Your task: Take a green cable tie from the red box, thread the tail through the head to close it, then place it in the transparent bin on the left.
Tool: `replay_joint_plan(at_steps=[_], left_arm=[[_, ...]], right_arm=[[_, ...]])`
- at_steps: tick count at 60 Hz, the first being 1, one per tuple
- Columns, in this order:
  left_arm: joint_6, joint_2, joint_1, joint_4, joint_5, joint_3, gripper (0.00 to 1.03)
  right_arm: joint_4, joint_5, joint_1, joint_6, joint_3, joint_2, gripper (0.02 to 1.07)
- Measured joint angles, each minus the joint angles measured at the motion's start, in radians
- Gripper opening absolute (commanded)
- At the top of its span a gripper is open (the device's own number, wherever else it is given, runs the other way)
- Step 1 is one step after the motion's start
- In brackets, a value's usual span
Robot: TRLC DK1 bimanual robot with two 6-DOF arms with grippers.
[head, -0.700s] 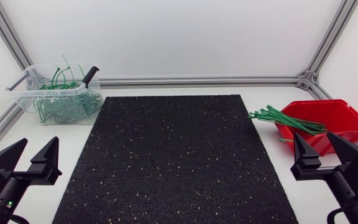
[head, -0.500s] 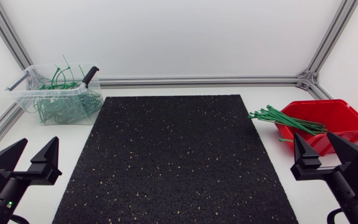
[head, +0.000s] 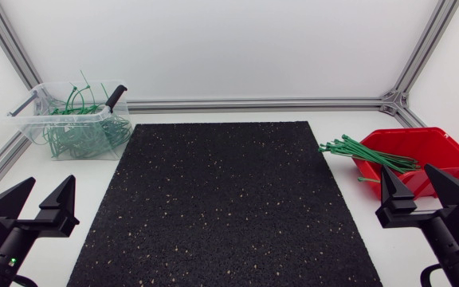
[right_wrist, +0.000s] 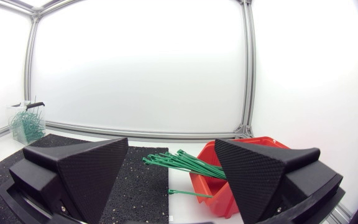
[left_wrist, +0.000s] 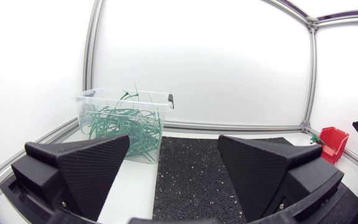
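A white surface (head: 397, 255) seen from above carries a large black speckled rubber mat (head: 221, 199) in its middle. At the far right corner, just off the mat, sits the red box (head: 453, 159), an open-fronted plastic bin turned toward the mat. A bundle of straight green cable ties (head: 357, 151) lies in its mouth, the heads fanning out past the front lip and over the surface toward the mat's far right corner. One loose tie (head: 365, 179) pokes out over the front lip of the box. At the far left corner stands the transparent bin (head: 30, 127), holding a tangle of looped green cable ties (head: 82, 131), some poking up above the rim. A black latch handle (head: 115, 97) juts up at the end of the bin nearer the mat. The left tool (head: 52, 182) sits low at the near left corner, beside the mat, its two wedge fingers spread wide with nothing between them; from its own camera the transparent bin stands ahead of it. The right tool (head: 407, 171) sits at the near right corner, just in front of the red box, its fingers likewise spread and holding nothing; from its camera the box and the bundle of ties lie ahead, between the fingers' lines.
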Motion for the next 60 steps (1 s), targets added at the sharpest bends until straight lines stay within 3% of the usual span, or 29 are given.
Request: replay_joint_plan(at_steps=[10,34,44,54,60], left_arm=[[0.000,0.000,0.000,0.000,0.000,0.000,1.00],[0.000,0.000,0.000,0.000,0.000,0.000,1.00],[0.000,0.000,0.000,0.000,0.000,0.000,1.00],[0.000,0.000,0.000,0.000,0.000,0.000,1.00],[0.000,0.000,0.000,0.000,0.000,0.000,1.00]], right_arm=[[-0.003,0.001,0.000,0.000,0.095,0.042,1.04],[-0.061,-0.001,-0.041,0.004,0.461,0.454,1.03],[-0.161,-0.022,-0.078,0.003,0.621,0.624,1.03],[-0.351,-0.060,-0.151,-0.016,0.821,0.816,1.03],[-0.473,-0.142,-0.202,-0.064,0.935,0.933,1.03]])
